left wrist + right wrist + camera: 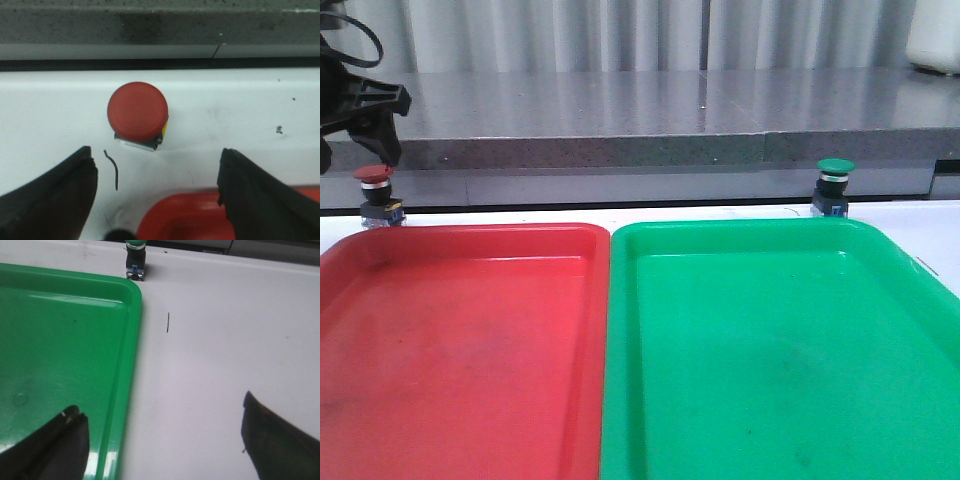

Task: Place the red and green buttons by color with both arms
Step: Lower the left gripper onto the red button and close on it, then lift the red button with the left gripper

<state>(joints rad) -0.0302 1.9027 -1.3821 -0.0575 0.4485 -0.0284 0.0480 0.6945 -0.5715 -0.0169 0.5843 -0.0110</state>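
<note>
The red button [375, 190] stands on the white table behind the red tray's [470, 330] far left corner. In the left wrist view the red button [137, 112] is seen from above, just beyond the open fingers. My left gripper [370, 120] hovers just above it, open and empty; it also shows in the left wrist view [157, 185]. The green button [834, 185] stands upright behind the green tray's [770, 350] far right corner, and shows in the right wrist view [135, 257]. My right gripper [162, 435] is open and empty, well short of it, out of the front view.
A grey stone ledge [650, 120] runs along the back of the table, close behind both buttons. A short dark wire scrap [113, 170] lies on the table near the red button. A white object [935, 35] stands on the ledge at the far right.
</note>
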